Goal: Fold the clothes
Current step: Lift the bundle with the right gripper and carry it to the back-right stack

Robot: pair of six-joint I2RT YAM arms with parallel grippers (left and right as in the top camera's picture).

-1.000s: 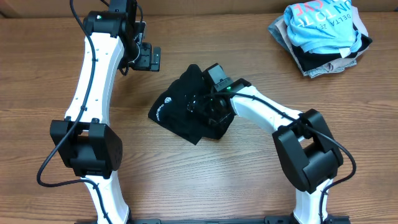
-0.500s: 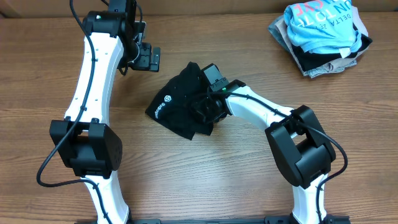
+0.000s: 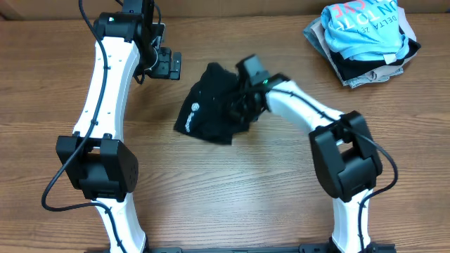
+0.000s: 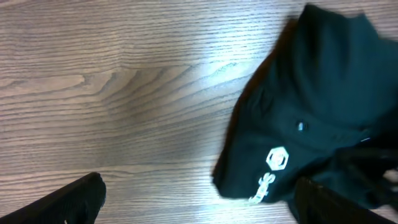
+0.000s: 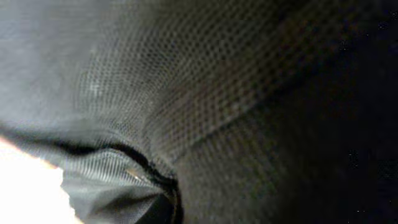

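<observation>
The right claw is pushed down into the black shirt, right at the shirt's right side. The cloth bunches up around the claw and hides both fingers, so I cannot tell how far apart they are, but they pinch the cloth. The right wrist camera sees only the black shirt very close up, a fine net cloth with a seam or fold running across it. Most of the shirt lies to the left of this claw on the wooden table. A small white logo faces up near the shirt's left edge. The left claw hangs just to the left of the shirt and a bit farther back, and it does not touch it. In the left wrist view, this claw has its 2 fingers spread wide with nothing between them, only bare wood below. From there the black shirt sits off toward the claw's right finger, with the white logo showing. Well off to the right of the right claw, near the back of the table, sits a pile of clothes. A blue shirt with pink letters is on top, with dark and tan clothes under it.
</observation>
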